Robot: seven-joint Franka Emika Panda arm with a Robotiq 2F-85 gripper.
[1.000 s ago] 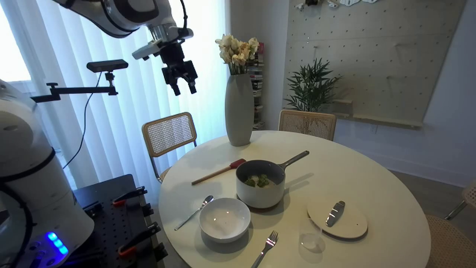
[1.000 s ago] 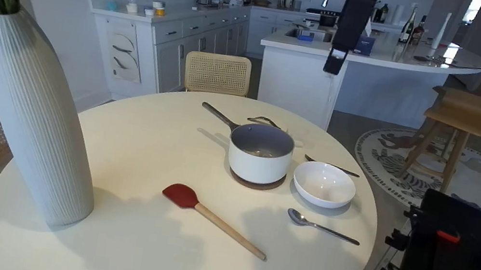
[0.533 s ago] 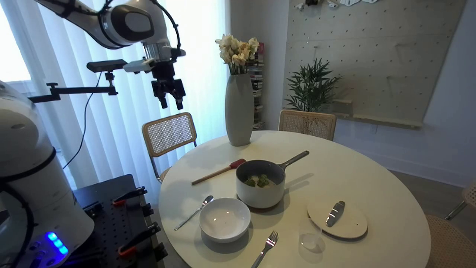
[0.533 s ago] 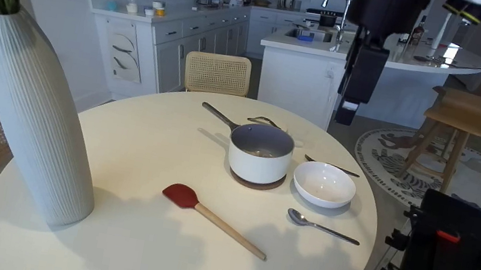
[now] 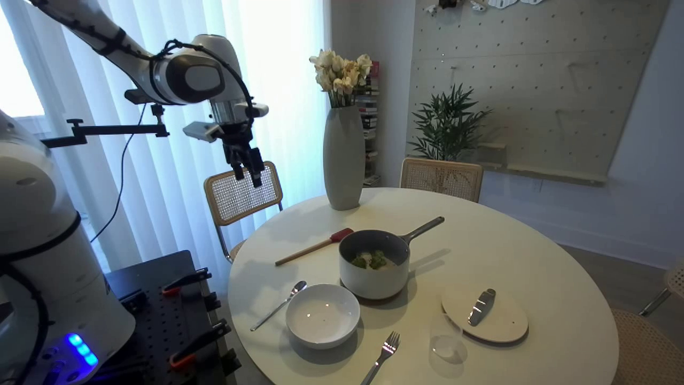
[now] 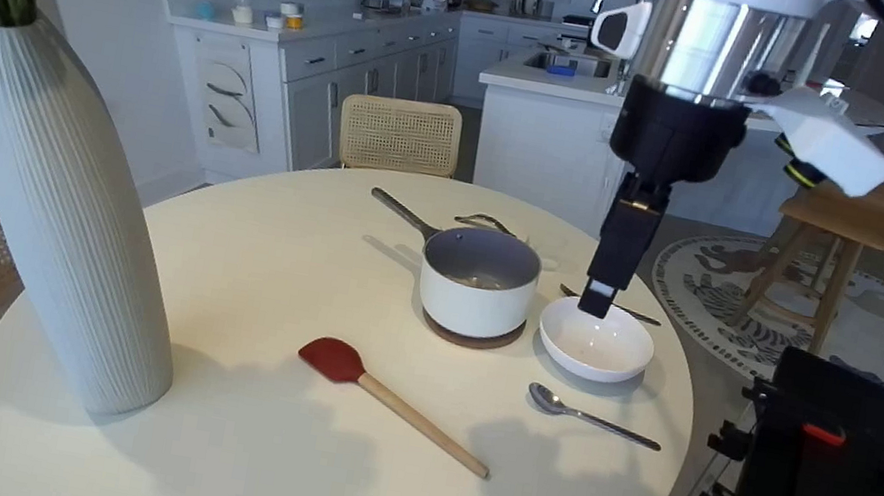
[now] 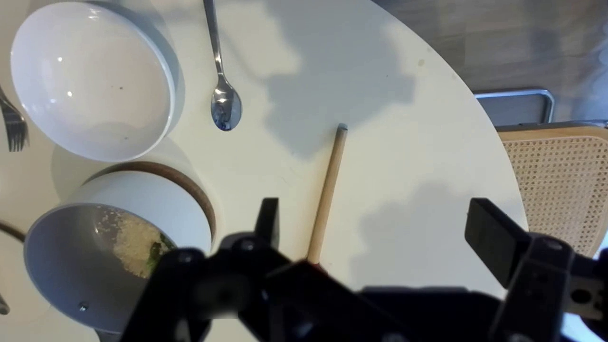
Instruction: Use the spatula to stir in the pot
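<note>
The spatula (image 5: 312, 250) lies flat on the round table, with a pale wooden handle and a red head; it also shows in an exterior view (image 6: 421, 424). In the wrist view its handle (image 7: 327, 194) appears between the fingers, nearer the left one, and its head is mostly hidden behind the gripper. The pot (image 5: 372, 278) is white outside and grey inside, with a dark handle and pale and green contents. It stands beside the spatula, also in an exterior view (image 6: 473, 307) and the wrist view (image 7: 175, 211). My gripper (image 5: 248, 179) is open and empty, in the air above the spatula (image 7: 373, 213).
A white bowl (image 5: 323, 321) and a spoon (image 6: 547, 399) lie near the pot. A fork (image 5: 389, 345), a clear glass (image 5: 448, 345) and a board with a knife (image 5: 502, 323) are farther along the table. A tall vase with flowers (image 6: 66, 239) stands near the spatula's head.
My gripper has come down through the air toward the table, staying open. The spatula, the pot and the other table items have not moved.
</note>
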